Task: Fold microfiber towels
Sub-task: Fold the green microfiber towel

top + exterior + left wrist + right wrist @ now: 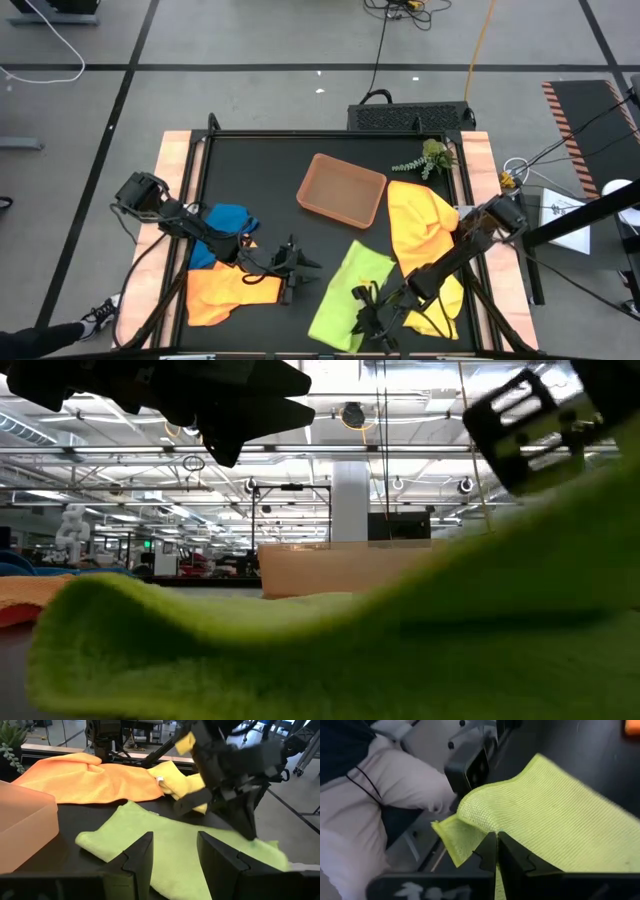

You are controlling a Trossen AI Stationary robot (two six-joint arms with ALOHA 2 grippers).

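A lime green towel lies on the black table near the front edge. Its near end is raised, with my right gripper shut on it; the rest lies flat. My left gripper hangs open and empty between the lime towel and an orange towel, its fingers pointing toward the lime one. A blue towel lies bunched under the left arm. A yellow towel lies crumpled at the right. My right gripper pinches a raised fold of the lime towel between its two fingers, close to the near corner, which droops beside them. The fingers slant down from the table's right. That end is lifted into a hump; the far part stays on the table.
A shallow brown tray sits at the table's middle far side, a green plant sprig to its right. A person in light trousers sits beyond the near edge. Bare black table shows at the far left.
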